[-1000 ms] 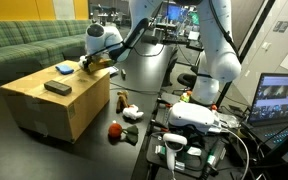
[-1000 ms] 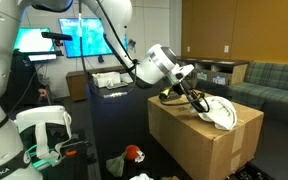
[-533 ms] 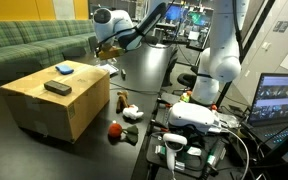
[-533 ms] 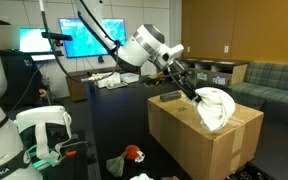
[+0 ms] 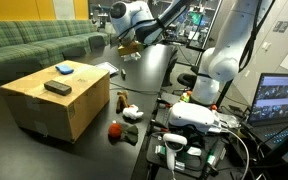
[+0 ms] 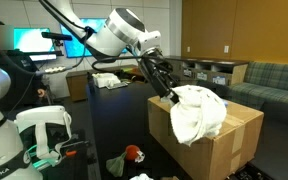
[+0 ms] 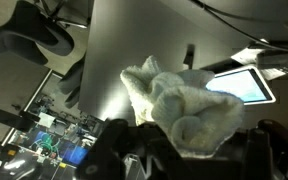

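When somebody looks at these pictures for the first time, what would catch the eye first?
First the white cloth, which hangs bunched from the gripper near the cardboard box in an exterior view. In the wrist view it fills the middle. Next comes the red object on the dark tabletop beside the box.

A long green sofa (image 5: 29, 45) runs along the left of the frame in an exterior view and shows again at the right edge in an exterior view (image 6: 269, 78). The tabletop (image 5: 92, 150) is dark and shiny. A warm wood-panelled wall (image 6: 239, 30) fills the upper right, with a low shelf unit (image 6: 209, 72) at its foot. A large teal screen (image 6: 44, 42) glows in the upper left, and a lit monitor (image 5: 284, 100) stands at the lower right. A dark desk (image 5: 149, 65) sits mid-frame.
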{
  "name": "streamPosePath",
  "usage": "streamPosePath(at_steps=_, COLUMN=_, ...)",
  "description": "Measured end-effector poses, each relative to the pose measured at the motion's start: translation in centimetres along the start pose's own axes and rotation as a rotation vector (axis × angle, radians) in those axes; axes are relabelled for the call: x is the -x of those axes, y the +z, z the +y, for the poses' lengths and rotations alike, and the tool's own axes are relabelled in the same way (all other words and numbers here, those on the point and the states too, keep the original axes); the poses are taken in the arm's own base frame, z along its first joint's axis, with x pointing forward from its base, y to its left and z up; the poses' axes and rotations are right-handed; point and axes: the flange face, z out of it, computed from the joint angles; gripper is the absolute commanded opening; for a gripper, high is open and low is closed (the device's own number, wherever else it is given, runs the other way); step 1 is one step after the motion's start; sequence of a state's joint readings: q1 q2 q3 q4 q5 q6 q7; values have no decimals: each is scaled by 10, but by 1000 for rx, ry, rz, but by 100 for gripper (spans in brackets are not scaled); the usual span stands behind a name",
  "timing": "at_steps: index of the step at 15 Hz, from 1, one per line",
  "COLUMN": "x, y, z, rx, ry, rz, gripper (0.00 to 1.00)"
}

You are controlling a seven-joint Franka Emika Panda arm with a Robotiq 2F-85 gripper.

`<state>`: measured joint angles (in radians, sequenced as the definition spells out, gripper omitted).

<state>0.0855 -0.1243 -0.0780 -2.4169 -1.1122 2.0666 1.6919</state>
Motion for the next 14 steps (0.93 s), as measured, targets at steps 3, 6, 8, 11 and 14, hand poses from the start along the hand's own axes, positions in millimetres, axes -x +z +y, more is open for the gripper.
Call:
streamPosePath(at_steps=3, x=19, y=32, z=21, rx=44, ry=8, rz=-78, gripper=0)
streamPosePath(at_steps=6, x=37, y=78, z=32, rx=54, ry=17, rz=-171, gripper=0)
streamPosePath(at_steps=8, x=46, y=112, z=35, rx=53, ry=29, rz=-233, gripper=0)
streamPosePath(at_steps=11, x=59, y=155, z=31, rx=31, ry=42, rz=-310, gripper=0)
streamPosePath(at_steps=14, x=66, y=181, z=16, rx=-2, ry=44, rz=-349, gripper=1)
